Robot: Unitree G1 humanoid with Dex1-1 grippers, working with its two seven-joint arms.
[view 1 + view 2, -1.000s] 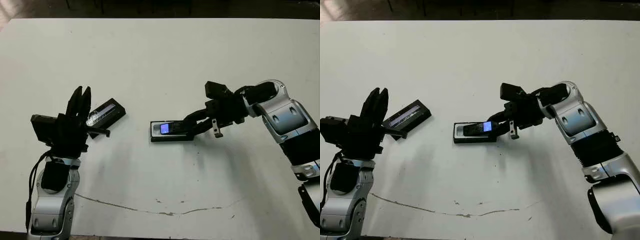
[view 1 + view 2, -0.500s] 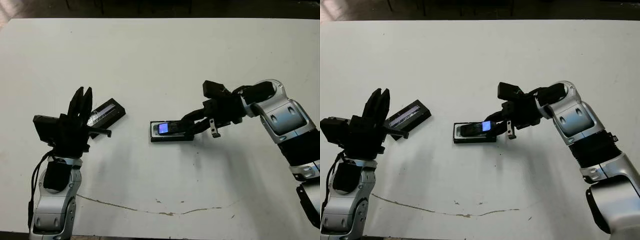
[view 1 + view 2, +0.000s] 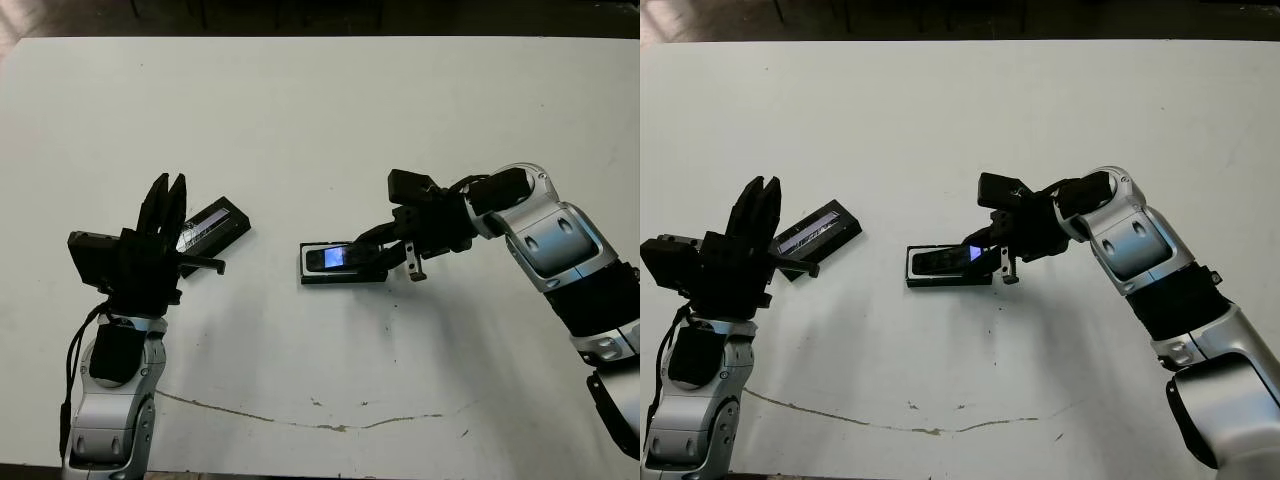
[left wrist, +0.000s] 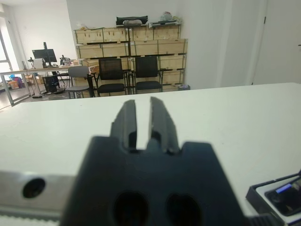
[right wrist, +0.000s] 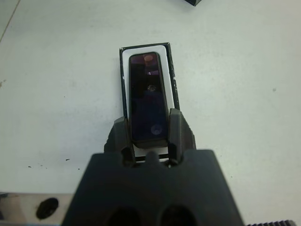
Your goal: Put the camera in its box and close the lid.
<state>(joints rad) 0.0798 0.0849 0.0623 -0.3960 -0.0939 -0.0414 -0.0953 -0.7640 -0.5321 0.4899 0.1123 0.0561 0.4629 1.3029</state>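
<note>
white table (image 3: 320,120): bare, cracked near edge | room: chairs (image 4: 129,75); crates | right pincer (image 5: 149,136) pinching camera (image 5: 147,96) | left pincer (image 4: 143,120) slightly spread

The table (image 3: 320,110) is white with a thin dark crack along its near side. The camera (image 5: 148,103) is glossy black with a bluish glint; the box (image 5: 124,70) is black-rimmed, white-lined. The black lid (image 3: 212,226) carries a silvery stripe.

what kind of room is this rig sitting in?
Probably an office or lab workspace: wooden crates stacked along the wall, black office chairs, and a desk with a monitor beyond the white table.
</note>
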